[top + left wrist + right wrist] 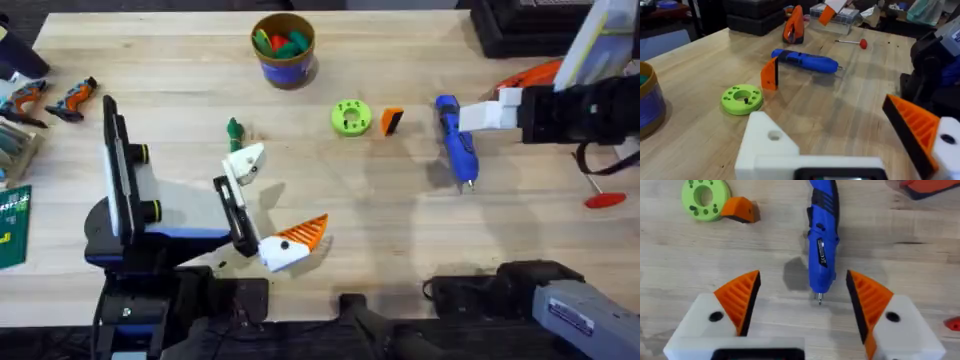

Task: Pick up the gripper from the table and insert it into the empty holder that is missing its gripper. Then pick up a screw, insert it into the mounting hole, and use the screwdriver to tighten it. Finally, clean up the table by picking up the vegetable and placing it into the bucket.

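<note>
The right gripper (802, 302) hangs with its jaws spread wide over the bit end of the screwdriver (456, 142), gripping nothing. At nine o'clock from the screwdriver lies the gripper (391, 121), just beside a green disc (350, 117). The left gripper (270, 205) is parted too, its holder (245, 160) bare.

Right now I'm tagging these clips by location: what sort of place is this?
Probably a robotics lab or workshop bench: a wooden table holds a blue powered screwdriver, a loose orange gripper tip, and hand tools lie at its edge.
</note>
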Controlling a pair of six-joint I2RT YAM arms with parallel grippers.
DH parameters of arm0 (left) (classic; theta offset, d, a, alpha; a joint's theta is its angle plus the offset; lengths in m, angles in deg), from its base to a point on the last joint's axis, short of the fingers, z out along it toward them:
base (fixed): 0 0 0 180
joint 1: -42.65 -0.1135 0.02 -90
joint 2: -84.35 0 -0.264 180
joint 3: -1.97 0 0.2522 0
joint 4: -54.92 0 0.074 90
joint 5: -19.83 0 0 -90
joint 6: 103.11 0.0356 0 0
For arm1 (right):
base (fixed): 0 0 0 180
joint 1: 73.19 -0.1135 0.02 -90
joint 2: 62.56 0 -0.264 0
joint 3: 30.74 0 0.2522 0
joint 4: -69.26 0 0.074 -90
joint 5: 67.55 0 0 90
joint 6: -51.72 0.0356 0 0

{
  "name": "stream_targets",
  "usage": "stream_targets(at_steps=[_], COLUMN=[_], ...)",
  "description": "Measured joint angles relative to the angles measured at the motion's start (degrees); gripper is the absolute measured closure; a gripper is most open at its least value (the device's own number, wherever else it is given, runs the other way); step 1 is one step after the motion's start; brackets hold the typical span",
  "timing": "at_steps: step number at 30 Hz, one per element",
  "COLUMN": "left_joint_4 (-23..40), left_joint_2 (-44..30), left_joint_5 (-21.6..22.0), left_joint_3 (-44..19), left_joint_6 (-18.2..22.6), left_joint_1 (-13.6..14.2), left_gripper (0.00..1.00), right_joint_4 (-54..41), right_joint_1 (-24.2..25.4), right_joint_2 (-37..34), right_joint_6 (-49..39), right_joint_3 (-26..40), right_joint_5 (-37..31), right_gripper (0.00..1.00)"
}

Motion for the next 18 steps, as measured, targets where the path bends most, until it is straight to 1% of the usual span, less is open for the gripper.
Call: stream_targets(at_steps=[18], left_joint_4=[0.1], left_joint_2=[0.0], left_joint_5=[-0.5], left_joint_3=[0.0], left_joint_6=[0.3], left_joint_1=[0.0], left_gripper=[0.015], right_joint_4=[0.0], right_joint_1=[0.0], right_joint_2=[0.0], right_joint_6=[0.0], right_joint_3=[0.0], right_joint_5=[0.0], right_gripper=[0.009])
